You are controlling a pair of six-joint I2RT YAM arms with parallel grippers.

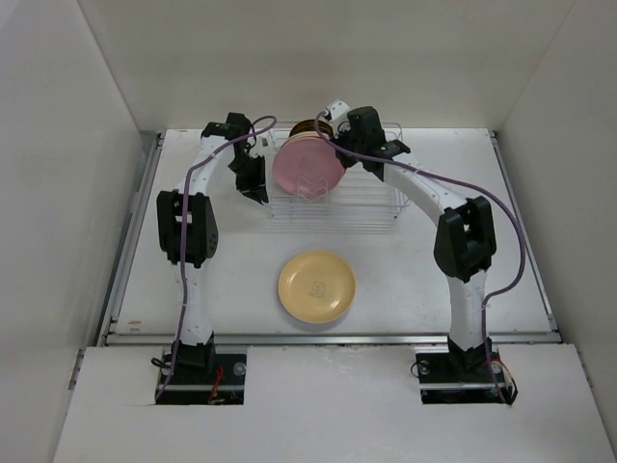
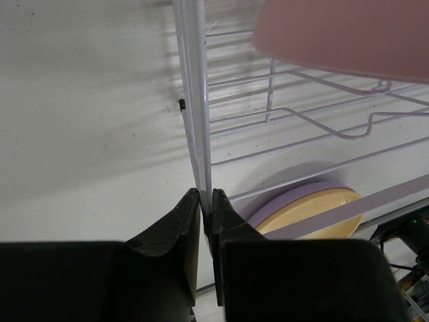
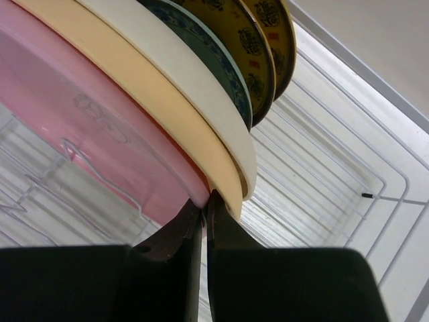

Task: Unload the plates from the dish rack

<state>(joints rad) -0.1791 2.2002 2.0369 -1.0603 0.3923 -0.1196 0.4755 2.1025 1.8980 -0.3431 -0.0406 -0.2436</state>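
Left end effector [image 2: 206, 204] pinches a dish rack [image 2: 194, 100] wire. Right end effector [image 3: 204, 211] nips the pink plate [image 3: 74, 127] rim. The other plates [image 3: 201, 100] in the rack show only edges.

The rectangular silver wire dish rack [image 1: 371, 203] sits far back on the white surface [image 1: 405, 280], the round pink plate [image 1: 307, 166] at its left end; a round yellow plate [image 1: 316, 286] lies before it, nearer me.
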